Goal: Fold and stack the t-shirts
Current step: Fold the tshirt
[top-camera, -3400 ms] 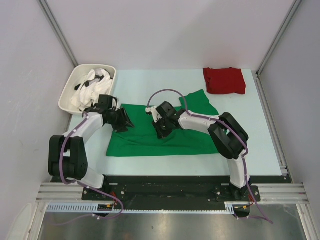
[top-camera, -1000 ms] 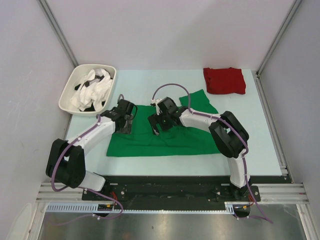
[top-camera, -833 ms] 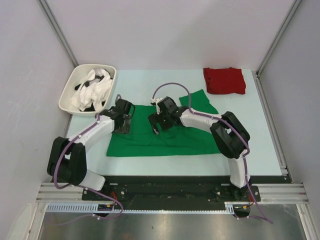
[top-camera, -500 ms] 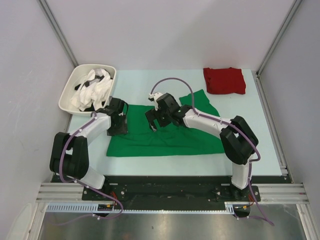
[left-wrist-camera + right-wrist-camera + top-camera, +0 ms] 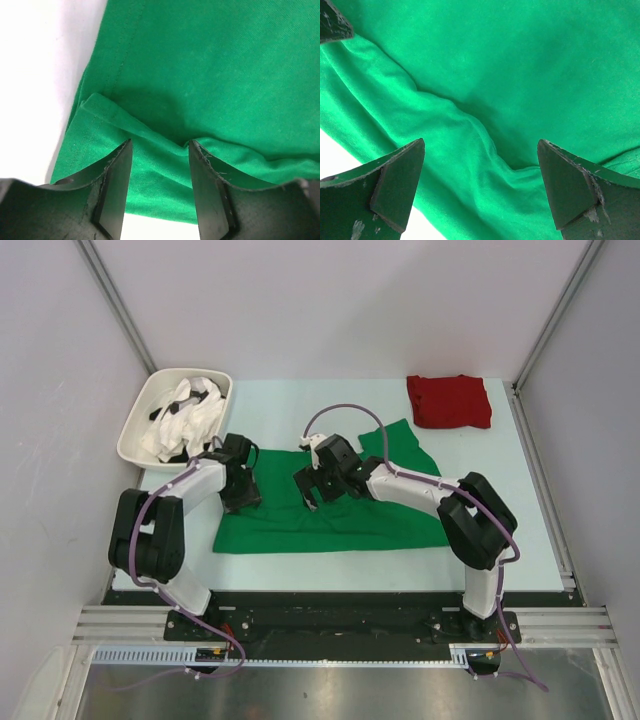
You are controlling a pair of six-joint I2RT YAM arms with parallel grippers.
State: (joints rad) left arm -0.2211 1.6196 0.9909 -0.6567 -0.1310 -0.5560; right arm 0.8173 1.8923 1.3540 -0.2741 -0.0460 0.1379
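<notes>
Green t-shirt (image 5: 330, 515): it lies spread on the bench (image 5: 500, 490) as my landmark, one sleeve sticking out on its far right side; flat like this because the fold is only partly made, I judge.
Left fingers (image 5: 117, 185): over the shirt's left part, parted with a raised ridge of green cloth in the gap; not pressed together yet; I place them here because a loose fold is the easiest thing to pinch.
Right fingers (image 5: 395, 187): spread wide over a soft wrinkle across the shirt's middle, right of my left gripper (image 5: 240, 488); nothing is held; my right gripper (image 5: 318, 482) sits level with the left so both can lift the cloth evenly.
Red t-shirt (image 5: 449, 401): folded square, well apart from the green one, beyond its far right; I take it as the base of the stack.
White tub (image 5: 135, 435): beyond the green shirt's far left, holding pale cloth; not my concern now.
</notes>
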